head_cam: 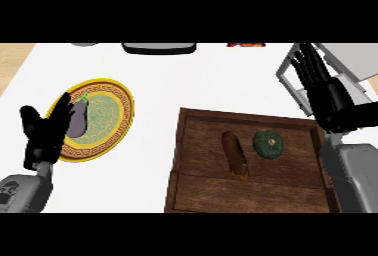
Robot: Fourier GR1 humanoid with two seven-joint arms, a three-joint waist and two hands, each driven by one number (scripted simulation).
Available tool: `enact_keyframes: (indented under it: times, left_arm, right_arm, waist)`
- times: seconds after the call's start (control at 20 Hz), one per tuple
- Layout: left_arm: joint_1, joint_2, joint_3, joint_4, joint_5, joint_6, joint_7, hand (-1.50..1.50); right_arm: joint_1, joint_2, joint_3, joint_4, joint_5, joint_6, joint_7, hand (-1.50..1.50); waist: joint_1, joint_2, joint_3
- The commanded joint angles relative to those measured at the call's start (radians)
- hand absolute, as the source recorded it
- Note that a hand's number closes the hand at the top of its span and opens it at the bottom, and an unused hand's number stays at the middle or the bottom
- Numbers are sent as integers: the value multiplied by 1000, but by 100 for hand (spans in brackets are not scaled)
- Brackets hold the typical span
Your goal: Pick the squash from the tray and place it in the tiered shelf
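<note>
Head view shows you the right hand (319, 80) raised, fingers straight, beside the tiered shelf (295, 82); squash (268, 144) lies below-left in the tray (214, 195). Left hand (40, 135) rests released.

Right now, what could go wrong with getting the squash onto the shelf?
The brown vegetable lies close beside the squash on the tray, so fingers may nudge or grab it instead. The right hand is already up against the shelf and could bump its frame when moving.

A purple eggplant (77, 118) lies on a yellow-rimmed plate (118, 95) at the left. A brown sweet potato (235, 154) lies lower, right of the middle.
</note>
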Motion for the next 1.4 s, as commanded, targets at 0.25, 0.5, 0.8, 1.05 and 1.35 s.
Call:
enact_keyframes:
  times: [0.25,0.5,0.8,1.05,1.35]
  left_arm:
    - [-19,-24,-63,-114,-66,-22,-149,0]
    - [-2,-39,-75,-126,-57,-26,-139,0]
    - [-11,-86,-131,-112,-78,-42,-166,0]
    - [18,-125,-172,-84,-117,-53,-224,0]
    - [1,-166,-200,-97,-155,-21,-228,0]
  right_arm:
    - [174,7,-249,-46,125,-495,169,-150]
    - [351,-27,-322,81,278,-677,143,150]
    - [448,280,-332,-134,320,-1136,-53,-150]
    - [682,285,0,-426,287,-1183,-27,-150]
    - [799,241,130,-468,628,-1073,286,-150]
  waist:
    - [-107,-12,1]
    - [-146,25,-8]
    - [-71,4,4]
    - [-29,9,4]
    - [1,20,-2]
